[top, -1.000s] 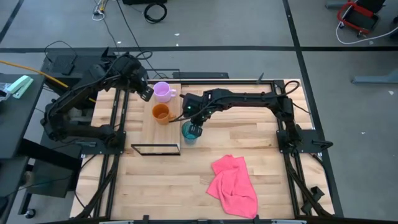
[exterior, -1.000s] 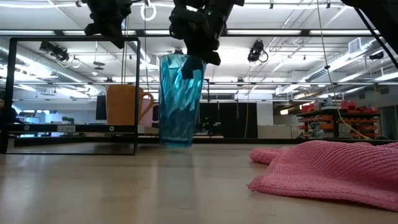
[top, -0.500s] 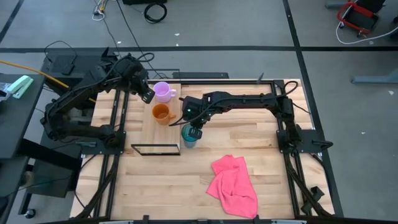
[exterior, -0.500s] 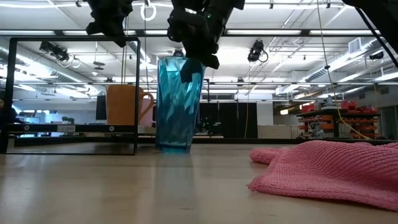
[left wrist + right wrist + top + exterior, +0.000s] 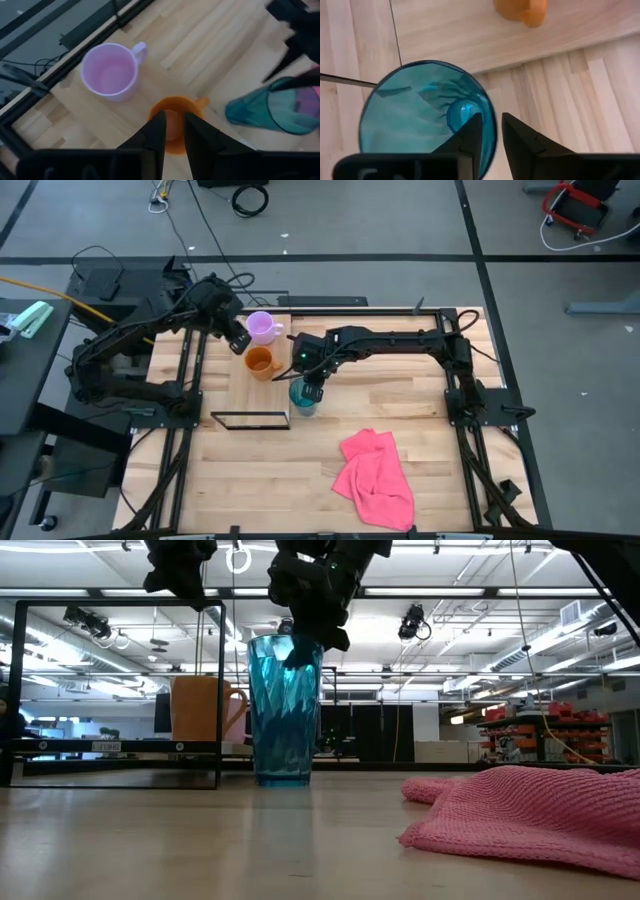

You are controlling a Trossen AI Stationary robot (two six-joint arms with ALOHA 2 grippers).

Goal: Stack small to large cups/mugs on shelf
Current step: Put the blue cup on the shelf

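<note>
The translucent teal tumbler stands upright on the slatted tabletop, just right of the shelf plank. My right gripper is opening on it from above. The orange mug and the pale purple mug rest on their bases on the plank. My left gripper hovers slightly open above the orange mug and touches nothing. My right gripper is letting go of the tumbler's rim, one finger inside the cup and one outside. The fingers come from above, pointing down. The tumbler stands upright below them, its base on the tabletop.
A crumpled pink cloth lies on the near right of the table. The shelf's black wire frame stands at the plank's near end, beside the tumbler. Bare tabletop lies to the tumbler's right.
My right gripper has gone down a little with the tumbler, which was slightly tilted and clear of the table and now stands upright on its base. My left gripper has shifted a little toward the orange mug.
</note>
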